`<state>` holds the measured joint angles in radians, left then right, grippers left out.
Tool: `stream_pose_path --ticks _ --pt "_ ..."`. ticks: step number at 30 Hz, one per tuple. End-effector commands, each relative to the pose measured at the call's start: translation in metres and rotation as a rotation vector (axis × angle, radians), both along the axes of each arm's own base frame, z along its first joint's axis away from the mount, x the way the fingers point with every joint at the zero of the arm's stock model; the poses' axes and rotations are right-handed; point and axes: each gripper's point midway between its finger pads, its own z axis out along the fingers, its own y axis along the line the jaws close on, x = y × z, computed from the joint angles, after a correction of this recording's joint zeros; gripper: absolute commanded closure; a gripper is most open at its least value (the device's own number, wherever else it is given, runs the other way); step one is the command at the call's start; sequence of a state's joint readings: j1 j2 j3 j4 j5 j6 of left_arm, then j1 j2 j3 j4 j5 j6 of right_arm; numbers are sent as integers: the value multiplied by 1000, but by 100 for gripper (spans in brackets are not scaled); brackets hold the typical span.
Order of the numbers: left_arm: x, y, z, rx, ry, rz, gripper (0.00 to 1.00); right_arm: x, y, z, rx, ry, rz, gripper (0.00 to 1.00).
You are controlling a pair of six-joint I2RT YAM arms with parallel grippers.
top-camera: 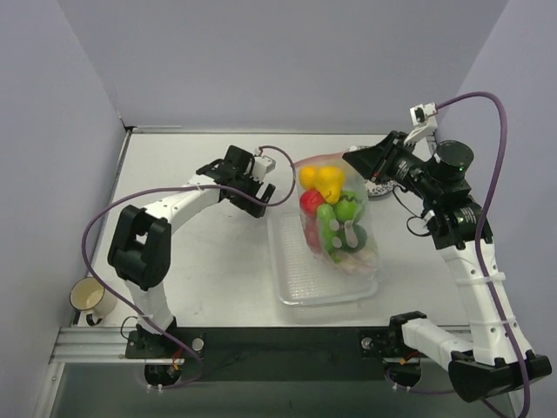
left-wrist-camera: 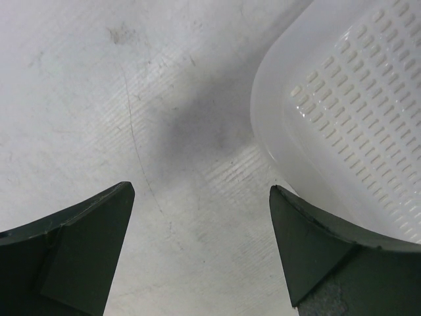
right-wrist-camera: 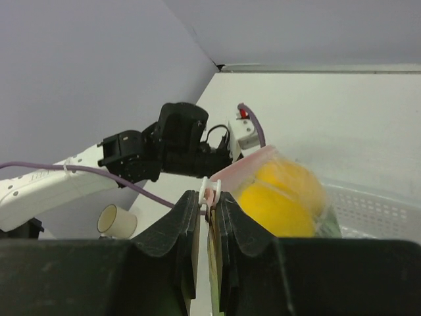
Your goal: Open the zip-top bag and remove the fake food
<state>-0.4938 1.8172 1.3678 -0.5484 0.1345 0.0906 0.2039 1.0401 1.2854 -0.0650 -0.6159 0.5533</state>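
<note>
Right end effector (right-wrist-camera: 210,197): my two fingers are pressed together on the pinkish zip strip of the zip-top bag (top-camera: 341,228), with a small white tab poking up just past my fingertips.
Right end effector, seen from above (top-camera: 352,159): it sits at the far corner of the bag, touching its mouth edge.
Zip-top bag from my right wrist (right-wrist-camera: 253,164): it runs away from my fingertips, ahead and to the right of them, its mouth end pinched in my grip.
Fake food (top-camera: 331,209): it is inside the bag. The yellow pieces are nearest my right fingertips, then a red piece, with the green pieces farthest from them.
Fake food from my right wrist (right-wrist-camera: 283,197): two yellow pieces and a bit of green show, just right of my fingertips, behind the clear plastic.
Left end effector (left-wrist-camera: 200,191): my fingers are spread wide with nothing between them, only bare desk (left-wrist-camera: 99,99) (scuffed and scratched here).
Left end effector, seen from above (top-camera: 254,187): it is just beside the bag's far left edge, but does not touch it.
White mesh tray (left-wrist-camera: 342,99): its rounded corner lies just beyond my left end effector's right finger. From above, the bag's body hangs over the tray.
Cup (top-camera: 87,296): it stands on the desk, well away from both end effectors, beside my left arm's base.
</note>
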Motion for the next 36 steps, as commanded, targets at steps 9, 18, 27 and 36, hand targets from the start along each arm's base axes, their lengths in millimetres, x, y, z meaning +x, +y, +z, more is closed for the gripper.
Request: stream_pose_path --ticks 9,18,27,36 --pt "51 56 86 -315 33 210 4 -42 50 65 77 -169 153 100" --pt "28 191 211 -1031 1 216 3 -49 144 109 71 -234 342 100" --pt "-54 197 238 -1094 -245 56 3 -30 241 112 122 -221 494 100" --pt "-71 224 217 -1127 -253 162 3 -3 306 101 352 -198 606 100"
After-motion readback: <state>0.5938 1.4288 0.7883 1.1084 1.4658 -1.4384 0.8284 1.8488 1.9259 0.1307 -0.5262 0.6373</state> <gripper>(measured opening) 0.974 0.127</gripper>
